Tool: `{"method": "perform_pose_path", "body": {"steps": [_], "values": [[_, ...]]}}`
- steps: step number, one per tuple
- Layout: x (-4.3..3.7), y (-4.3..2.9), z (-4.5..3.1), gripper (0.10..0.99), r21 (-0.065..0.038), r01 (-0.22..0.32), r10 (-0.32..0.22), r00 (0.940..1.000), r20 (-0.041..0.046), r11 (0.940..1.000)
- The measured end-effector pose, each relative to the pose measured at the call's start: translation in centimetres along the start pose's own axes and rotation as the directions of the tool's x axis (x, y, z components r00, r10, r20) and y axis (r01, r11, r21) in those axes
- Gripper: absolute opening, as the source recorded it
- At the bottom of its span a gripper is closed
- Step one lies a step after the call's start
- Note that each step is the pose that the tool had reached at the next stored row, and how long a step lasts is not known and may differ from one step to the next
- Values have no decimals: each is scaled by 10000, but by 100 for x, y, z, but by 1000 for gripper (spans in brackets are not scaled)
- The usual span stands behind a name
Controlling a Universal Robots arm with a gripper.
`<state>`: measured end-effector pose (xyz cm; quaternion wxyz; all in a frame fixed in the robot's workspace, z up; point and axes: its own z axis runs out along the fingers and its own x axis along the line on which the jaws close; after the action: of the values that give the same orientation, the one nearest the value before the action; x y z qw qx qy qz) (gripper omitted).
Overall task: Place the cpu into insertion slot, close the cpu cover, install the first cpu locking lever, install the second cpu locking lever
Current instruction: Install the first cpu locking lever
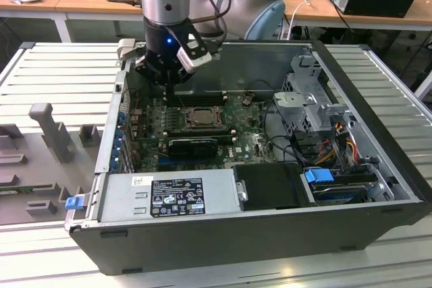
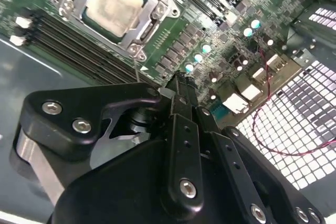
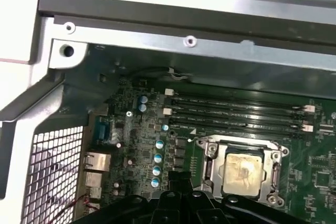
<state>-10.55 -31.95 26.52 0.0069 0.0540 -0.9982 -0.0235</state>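
Note:
The cpu [image 2: 113, 4] [image 3: 241, 174], a small square chip with a smeared silver top, lies flat in the insertion slot [image 1: 200, 118] on the green board. The cpu cover [image 2: 147, 24] [image 3: 209, 165], a silvery frame, lies down around the chip, whose top shows through its window. A thin metal rod [image 2: 137, 72] stands up by one socket corner. My gripper [image 2: 178, 83] [image 1: 177, 94] [image 3: 178, 182] hangs just above the board beside the socket, on the side toward the case's rear ports. Its black fingers are pressed together, with nothing seen between them.
The open computer case [image 1: 364, 92] walls in the board. Long black memory slots [image 3: 236, 114] run along the socket. A black card [image 1: 194, 145], the power supply [image 1: 169, 193], a drive cage [image 1: 310, 106] and loose cables [image 1: 337, 146] crowd the case. Capacitors [image 3: 157, 158] stand near the fingers.

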Motion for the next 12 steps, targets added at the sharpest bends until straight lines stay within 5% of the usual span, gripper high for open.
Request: {"method": "perform_pose_path", "body": {"steps": [7,12], "values": [[48,29,65,106,-1,0,0,10000,0,10000],[38,124,79,106,0,0,0,10000,-1,10000]]}}
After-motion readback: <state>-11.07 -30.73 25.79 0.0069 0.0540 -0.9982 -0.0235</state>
